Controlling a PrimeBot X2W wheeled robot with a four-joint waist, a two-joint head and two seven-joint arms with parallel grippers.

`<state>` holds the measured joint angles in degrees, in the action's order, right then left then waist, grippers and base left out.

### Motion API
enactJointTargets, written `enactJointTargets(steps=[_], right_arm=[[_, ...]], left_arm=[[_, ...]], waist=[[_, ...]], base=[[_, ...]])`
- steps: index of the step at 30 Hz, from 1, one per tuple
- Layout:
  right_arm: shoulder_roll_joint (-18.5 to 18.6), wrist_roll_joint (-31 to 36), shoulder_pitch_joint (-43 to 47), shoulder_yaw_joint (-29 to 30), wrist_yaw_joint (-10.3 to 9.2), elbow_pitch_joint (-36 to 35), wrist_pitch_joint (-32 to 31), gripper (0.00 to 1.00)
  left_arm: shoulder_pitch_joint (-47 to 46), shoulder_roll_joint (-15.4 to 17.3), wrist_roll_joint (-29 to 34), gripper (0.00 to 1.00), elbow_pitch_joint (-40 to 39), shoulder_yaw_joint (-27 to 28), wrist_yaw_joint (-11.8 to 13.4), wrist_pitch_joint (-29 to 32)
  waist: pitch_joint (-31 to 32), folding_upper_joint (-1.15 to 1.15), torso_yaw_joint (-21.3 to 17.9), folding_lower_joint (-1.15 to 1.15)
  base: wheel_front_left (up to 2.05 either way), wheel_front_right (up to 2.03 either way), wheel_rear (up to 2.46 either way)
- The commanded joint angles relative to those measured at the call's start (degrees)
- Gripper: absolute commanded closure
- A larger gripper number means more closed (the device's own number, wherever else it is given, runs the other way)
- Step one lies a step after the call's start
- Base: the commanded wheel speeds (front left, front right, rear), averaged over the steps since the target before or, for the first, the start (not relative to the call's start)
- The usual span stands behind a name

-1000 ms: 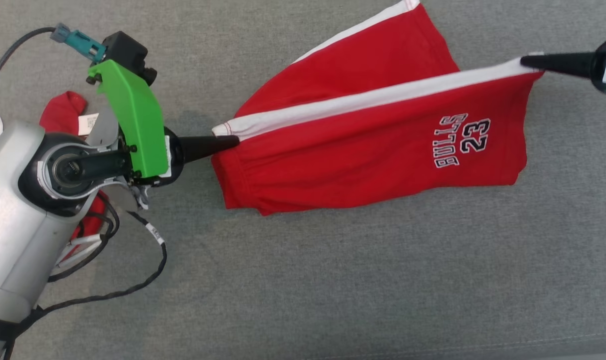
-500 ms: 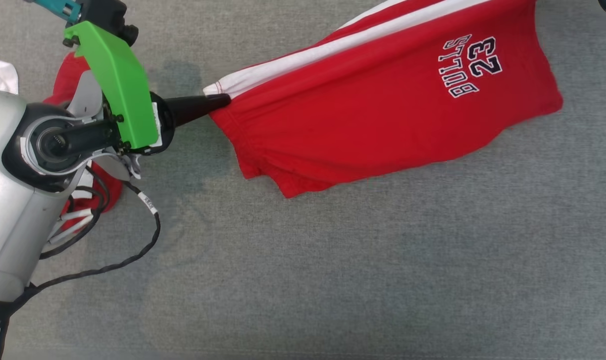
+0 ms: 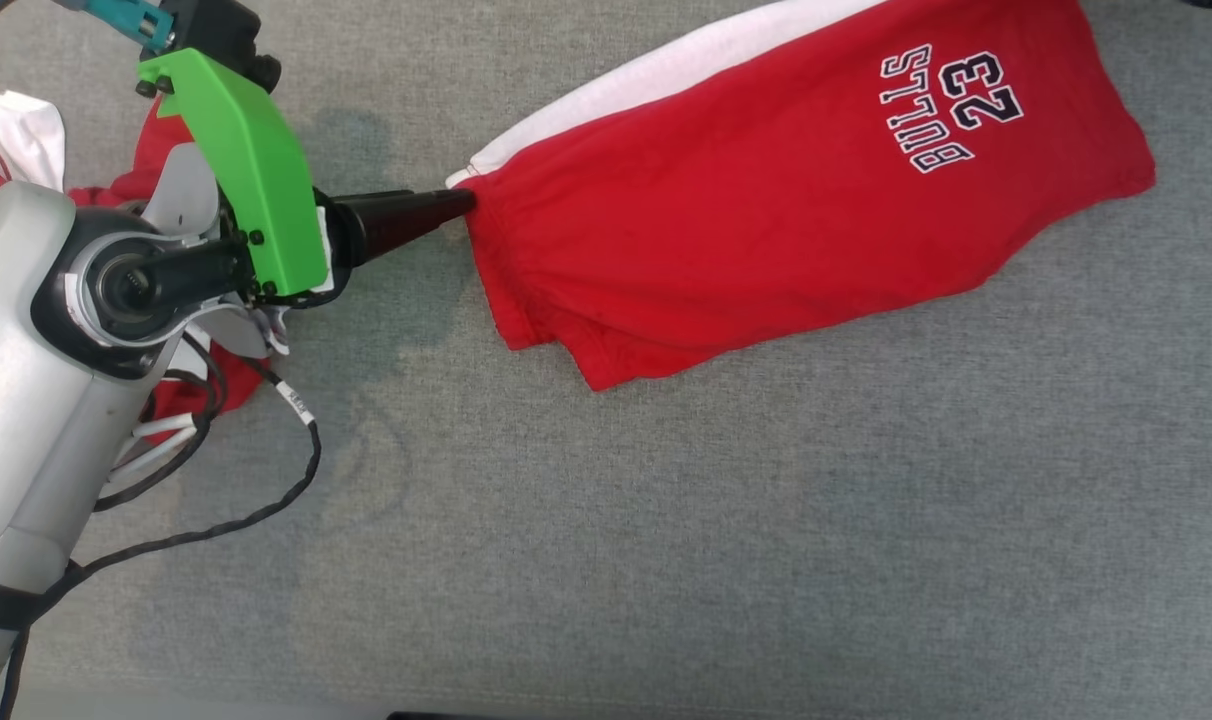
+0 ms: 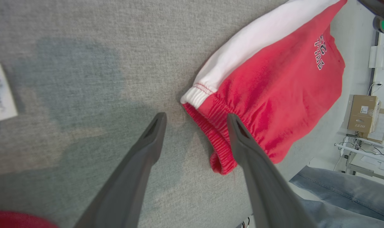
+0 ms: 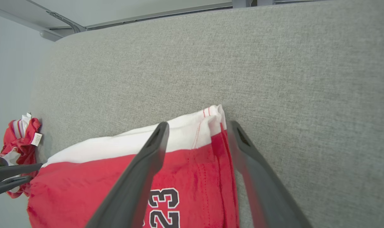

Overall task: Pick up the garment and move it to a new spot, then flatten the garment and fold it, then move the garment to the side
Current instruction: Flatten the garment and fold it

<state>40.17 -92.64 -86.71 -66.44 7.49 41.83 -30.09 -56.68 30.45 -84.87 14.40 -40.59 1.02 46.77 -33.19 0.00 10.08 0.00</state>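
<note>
The garment (image 3: 766, 200) is a pair of red shorts with a white side stripe and "BULLS 23" printed on it, lying on the grey cloth surface (image 3: 666, 520). In the head view my left gripper (image 3: 463, 203) points at the waistband corner. The left wrist view shows my left gripper (image 4: 195, 117) open, its fingers either side of the waistband (image 4: 217, 139), which lies loose. My right gripper (image 5: 198, 126) is open too, its fingers astride the white-striped hem corner (image 5: 211, 120) of the garment (image 5: 116, 190).
A heap of other red and white clothes (image 3: 16, 140) lies behind my left arm, also seen as the heap (image 5: 21, 136). A black cable (image 3: 266, 500) trails from the arm. Beyond the surface's edge are blue denim (image 4: 337, 193) and a cardboard box (image 4: 364, 114).
Both grippers have opened and let go of the garment. It has dropped flat onto the surface, with more of the white stripe showing. The head camera shifted earlier.
</note>
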Motion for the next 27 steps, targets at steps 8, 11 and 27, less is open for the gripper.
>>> enactJointTargets(steps=[8,11,27], right_arm=[[-1.5,1.2,5.5,1.0,0.00,-0.4,8.5,0.00],[-1.8,3.7,7.9,1.4,0.00,-1.8,16.5,0.00],[-3.4,10.2,24.8,1.7,0.00,0.2,44.7,0.00]], left_arm=[[1.8,3.2,2.1,0.00,0.3,-0.3,-0.6,-0.4],[2.4,5.0,5.3,0.00,-0.6,-0.6,-1.5,-3.1],[13.7,1.1,31.5,0.00,-3.0,1.1,5.2,-47.8]], waist=[[7.2,0.00,-1.7,0.00],[10.1,0.00,-2.3,0.00],[17.2,0.00,-0.6,0.00]], base=[[0.00,0.00,0.00],[0.00,0.00,0.00],[0.00,0.00,0.00]])
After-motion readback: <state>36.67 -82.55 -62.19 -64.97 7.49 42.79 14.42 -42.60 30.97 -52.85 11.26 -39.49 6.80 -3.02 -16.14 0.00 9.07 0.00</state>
